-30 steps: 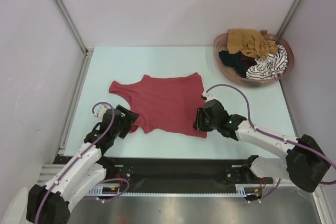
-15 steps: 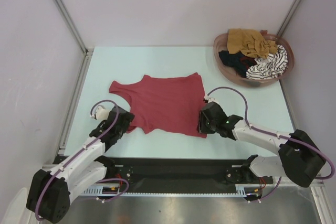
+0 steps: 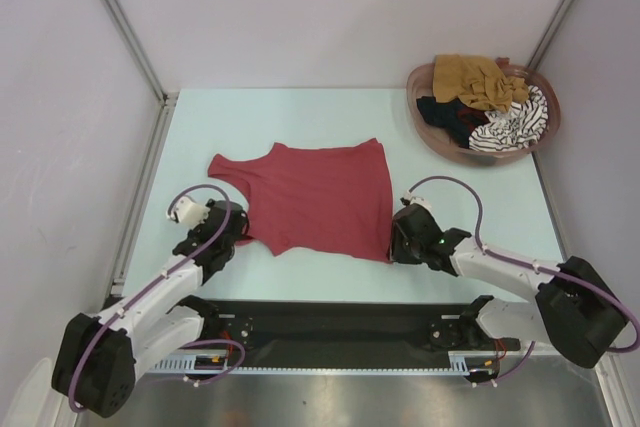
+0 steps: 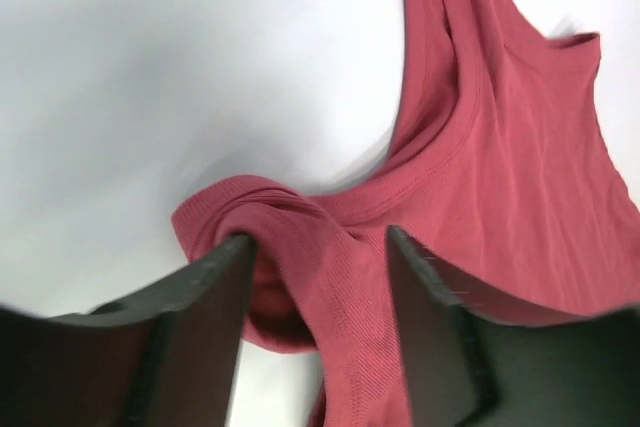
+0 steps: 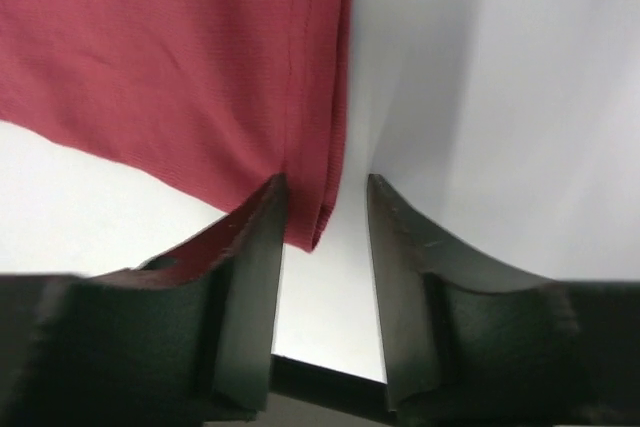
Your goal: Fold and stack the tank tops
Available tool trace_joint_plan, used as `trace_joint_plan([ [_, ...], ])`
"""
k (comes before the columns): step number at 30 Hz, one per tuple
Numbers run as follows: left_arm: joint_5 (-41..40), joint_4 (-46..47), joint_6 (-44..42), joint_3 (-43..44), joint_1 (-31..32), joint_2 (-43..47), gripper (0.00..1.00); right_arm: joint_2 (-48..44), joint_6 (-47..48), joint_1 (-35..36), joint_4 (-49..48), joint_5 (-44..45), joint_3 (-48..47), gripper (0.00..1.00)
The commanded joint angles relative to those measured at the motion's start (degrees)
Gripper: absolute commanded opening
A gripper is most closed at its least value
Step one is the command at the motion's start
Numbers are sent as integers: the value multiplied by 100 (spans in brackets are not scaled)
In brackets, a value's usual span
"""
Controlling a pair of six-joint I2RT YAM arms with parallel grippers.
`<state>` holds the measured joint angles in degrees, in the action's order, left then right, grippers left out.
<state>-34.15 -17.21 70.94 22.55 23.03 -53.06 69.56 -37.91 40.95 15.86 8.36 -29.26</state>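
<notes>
A dark red tank top [image 3: 315, 197] lies flat on the table, straps to the left, hem to the right. My left gripper [image 3: 234, 231] sits at the near strap. In the left wrist view the bunched strap [image 4: 300, 237] lies between the open fingers [image 4: 215, 292], touching the left one. My right gripper [image 3: 399, 238] is at the near hem corner. In the right wrist view that corner [image 5: 318, 197] hangs between its open fingers [image 5: 258, 247], close to the left one. A mustard tank top [image 3: 475, 77], a black one [image 3: 445, 112] and a striped one [image 3: 515, 125] are piled in the basket.
The pinkish-brown oval basket [image 3: 425, 127] stands at the table's far right corner. White walls with metal posts close in the table at the left, back and right. A dark rail runs along the near edge between the arm bases.
The right gripper slid right to the hem corner and its jaws widened a little. The left gripper shifted left at the strap and its jaws narrowed around the bunched cloth.
</notes>
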Motion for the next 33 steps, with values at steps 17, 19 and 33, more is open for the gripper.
trace_joint_plan([
  [17, -1049, -151, -369, 144, 18, 59, 16, -583, -138, -263, 145, -440, 254, 0],
  [19, -1286, -177, -693, 259, 18, 41, 14, -636, -111, -429, 216, -484, 262, 0],
  [33, -1622, -28, -1917, 717, 26, -574, 17, -786, 47, -782, -3, -1143, 306, 24],
])
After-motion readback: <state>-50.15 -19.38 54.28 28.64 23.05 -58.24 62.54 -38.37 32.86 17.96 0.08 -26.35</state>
